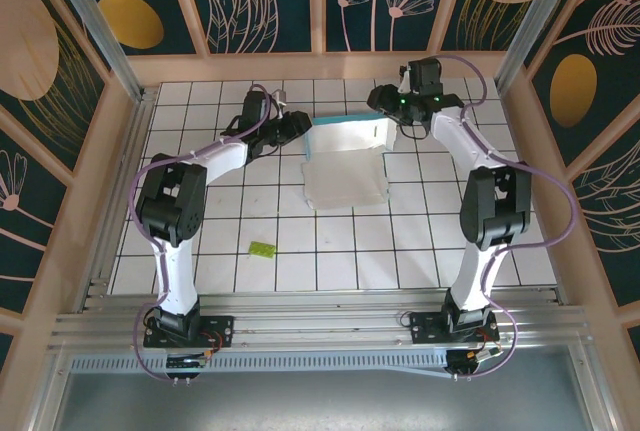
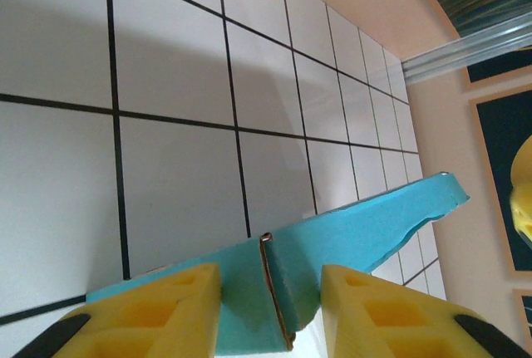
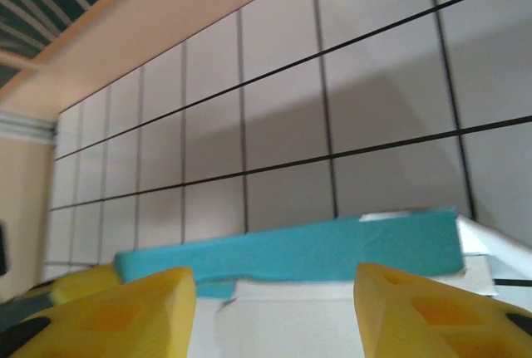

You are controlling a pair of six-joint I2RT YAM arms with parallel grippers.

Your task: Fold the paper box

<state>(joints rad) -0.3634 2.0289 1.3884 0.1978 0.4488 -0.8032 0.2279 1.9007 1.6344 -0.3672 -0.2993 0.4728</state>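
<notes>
Straddling paper box [image 2: 357,233], seemingly: left claw [image 2: 270,281].

Saw a white table [image 1: 420,251] marked into squares by thin black lines. Had a pale wooden frame [image 1: 200,67] all around it. Behind the frame, saw dark blue-green walls [image 1: 60,121] with big gold ovals and thin pale leaves and flowers drawn on them. Saw shiny metal posts [image 1: 90,21] leaning up at the two far corners. Along the near edge, saw long silver rails [image 1: 320,326], and below them a flat grey strip [image 1: 300,401]. Was lit bright and even, with only soft shadows on the tiles.
</notes>
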